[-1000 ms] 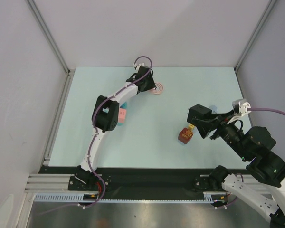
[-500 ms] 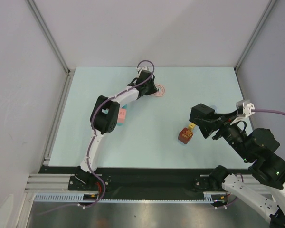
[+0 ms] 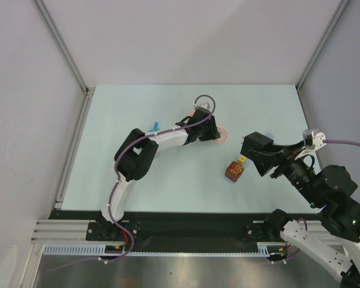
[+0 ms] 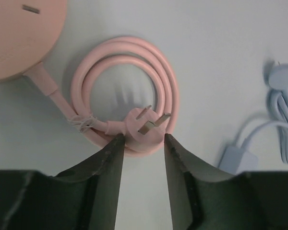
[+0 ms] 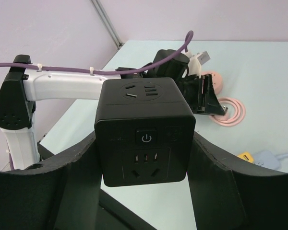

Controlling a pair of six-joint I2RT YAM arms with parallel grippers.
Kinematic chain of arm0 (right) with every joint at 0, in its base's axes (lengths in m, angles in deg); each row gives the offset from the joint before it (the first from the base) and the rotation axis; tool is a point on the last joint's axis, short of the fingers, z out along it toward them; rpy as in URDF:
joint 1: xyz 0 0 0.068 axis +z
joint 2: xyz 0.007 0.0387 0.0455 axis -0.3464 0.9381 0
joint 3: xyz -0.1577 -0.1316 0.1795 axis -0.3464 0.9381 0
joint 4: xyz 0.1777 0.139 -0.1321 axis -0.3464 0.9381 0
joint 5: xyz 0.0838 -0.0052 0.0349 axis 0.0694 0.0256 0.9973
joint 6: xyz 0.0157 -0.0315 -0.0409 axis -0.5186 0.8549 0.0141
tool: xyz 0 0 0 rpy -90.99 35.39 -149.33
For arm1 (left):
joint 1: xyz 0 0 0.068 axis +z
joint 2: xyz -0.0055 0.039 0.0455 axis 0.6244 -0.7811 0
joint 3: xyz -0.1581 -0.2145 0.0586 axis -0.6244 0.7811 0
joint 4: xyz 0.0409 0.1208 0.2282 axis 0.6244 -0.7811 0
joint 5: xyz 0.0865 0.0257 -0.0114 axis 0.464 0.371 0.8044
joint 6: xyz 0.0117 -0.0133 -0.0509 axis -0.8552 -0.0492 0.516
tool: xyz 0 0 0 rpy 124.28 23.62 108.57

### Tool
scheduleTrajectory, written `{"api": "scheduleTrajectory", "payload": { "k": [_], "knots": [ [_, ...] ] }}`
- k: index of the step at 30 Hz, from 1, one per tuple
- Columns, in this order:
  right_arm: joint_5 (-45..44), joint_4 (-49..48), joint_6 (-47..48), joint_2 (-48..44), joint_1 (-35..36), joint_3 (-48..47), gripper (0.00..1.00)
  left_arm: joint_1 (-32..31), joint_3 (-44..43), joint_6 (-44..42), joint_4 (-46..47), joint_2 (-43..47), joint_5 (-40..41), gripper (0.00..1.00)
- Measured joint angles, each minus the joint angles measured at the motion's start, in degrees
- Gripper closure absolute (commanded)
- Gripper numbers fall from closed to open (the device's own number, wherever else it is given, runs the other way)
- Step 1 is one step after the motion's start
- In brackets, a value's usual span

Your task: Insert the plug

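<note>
The pink plug (image 4: 145,127) lies prongs up on its coiled pink cable (image 4: 127,48), which runs to a round pink base (image 4: 19,33). My left gripper (image 4: 143,140) sits over the coil's near edge, its fingertips (image 4: 116,143) pressed against both sides of the plug. From above, the coil (image 3: 221,136) shows at the table's middle beside that gripper (image 3: 209,131). My right gripper (image 5: 145,160) is shut on a black socket cube (image 5: 145,129), held off the table with one socket face toward the camera. The cube (image 3: 254,144) hangs right of the coil.
A brown and orange block (image 3: 234,171) lies under the cube. A pale blue adapter (image 4: 234,157) with its bundled cable (image 4: 284,143) lies right of the coil. A small blue piece (image 3: 154,126) sits by the left arm. Aluminium posts stand at the far corners.
My left gripper has swung right and nearer, toward the table's middle, and the pink coil has come along with it. The right arm with the cube has barely shifted.
</note>
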Motion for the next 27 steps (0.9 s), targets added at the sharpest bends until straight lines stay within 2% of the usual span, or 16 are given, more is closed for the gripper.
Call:
{"api": "scheduleTrajectory", "payload": {
  "k": [3,6,13,17,20,23,27],
  "knots": [
    [-0.11,0.28,-0.37,-0.39,0.00,0.00,1.00,-1.40,-0.22,-0.04,-0.74,0.63,-0.68,0.44],
    [-0.22,0.90,-0.44,-0.42,0.00,0.00,1.00,-1.03,-3.04,-1.36,-3.56,0.66,-0.70,0.42],
    [-0.24,1.44,-0.44,-0.55,0.00,0.20,1.00,5.53,-13.64,-6.67,-7.41,0.09,1.11,0.47],
    [-0.20,1.57,-0.42,-0.59,0.00,0.33,1.00,10.51,-26.21,-10.05,-10.29,-5.22,2.58,0.48],
    [-0.20,1.68,-0.42,-0.59,0.00,0.33,1.00,13.03,-31.91,-12.26,-10.93,-8.96,3.58,0.46],
    [-0.20,1.75,-0.42,-0.59,0.00,0.33,1.00,14.10,-33.70,-14.01,-11.13,-12.07,3.61,0.44],
    [-0.20,1.77,-0.42,-0.59,0.00,0.39,1.00,14.45,-34.12,-14.01,-11.15,-16.68,1.16,0.48]
  ]
}}
